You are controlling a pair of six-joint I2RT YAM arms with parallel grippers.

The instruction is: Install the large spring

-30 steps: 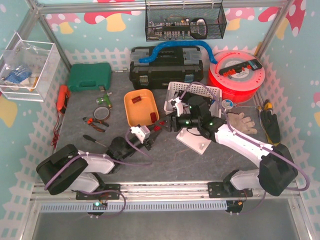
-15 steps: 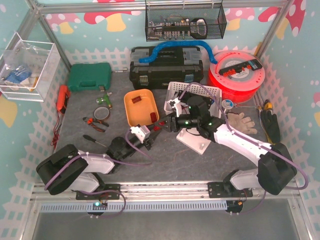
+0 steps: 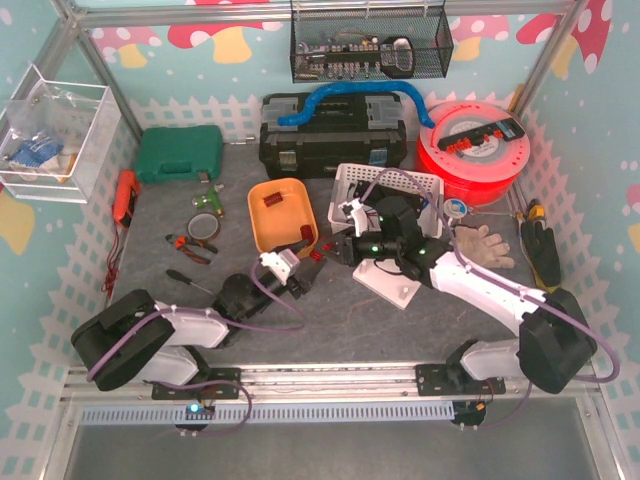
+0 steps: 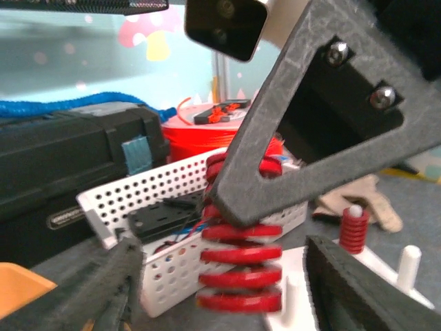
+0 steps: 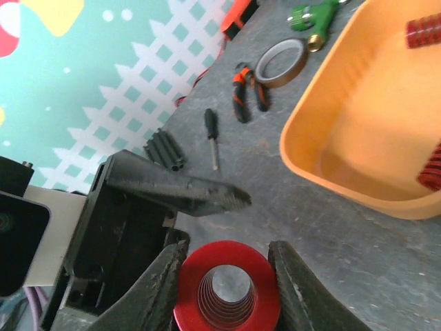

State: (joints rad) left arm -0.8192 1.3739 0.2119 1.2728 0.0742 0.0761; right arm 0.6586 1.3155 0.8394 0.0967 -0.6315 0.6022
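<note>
The large red spring [image 5: 227, 293] sits end-on between the fingers [image 5: 162, 289] of my right gripper [image 5: 227, 276], which is shut on it well above the grey mat. In the left wrist view the spring [image 4: 241, 255] hangs upright under a right finger [image 4: 310, 124]. My left gripper [image 4: 224, 276] is open, with a finger on each side of the spring and gaps showing. In the top view both grippers, the left [image 3: 303, 268] and the right [image 3: 332, 250], meet around the spring [image 3: 316, 256]. The white peg base [image 3: 392, 282] lies right of them.
An orange tray [image 3: 282, 215] holding small red springs [image 5: 424, 31] lies just behind the grippers. A small red spring [image 4: 353, 231] sits on one peg of the base, beside a bare peg [image 4: 409, 258]. A white perforated basket [image 3: 390, 190], pliers, tape and a screwdriver [image 5: 210, 138] lie nearby.
The two grippers have stayed in place. The red spring now shows between them, still in the right gripper.
</note>
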